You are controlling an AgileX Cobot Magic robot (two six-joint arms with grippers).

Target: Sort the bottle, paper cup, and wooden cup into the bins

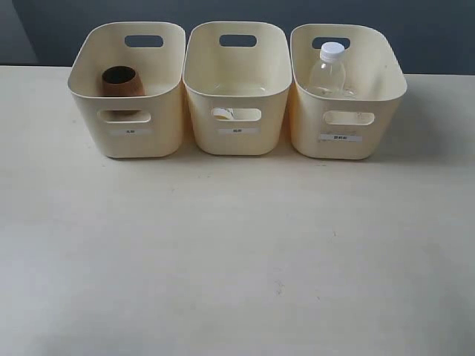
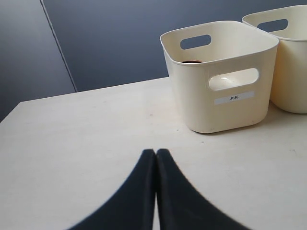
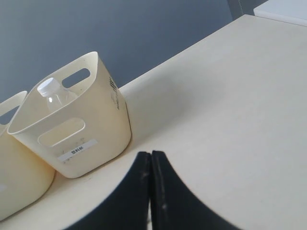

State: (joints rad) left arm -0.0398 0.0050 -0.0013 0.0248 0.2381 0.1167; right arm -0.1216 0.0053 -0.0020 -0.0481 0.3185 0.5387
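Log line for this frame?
dark brown wooden cup: in left cream-yellow plastic bin; white paper cup: middle bin; clear plastic bottle: right bin; left gripper: shut; right gripper: shut

Probably a robotics lab or test bench, not a home: a bare cream tabletop [image 1: 237, 259], a plain dark grey-blue wall [image 1: 223, 11] at twelve o'clock, and three identical labelled bins [image 1: 237, 147] lined up before it.

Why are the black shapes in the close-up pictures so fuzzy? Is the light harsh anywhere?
Left wrist view: the left tool sits very near the lens, so its edges blur; the bin behind is sharp. Right wrist view: same for the right tool, and the whole scene tilts. Exterior view: soft even light, only faint shadows on the table.
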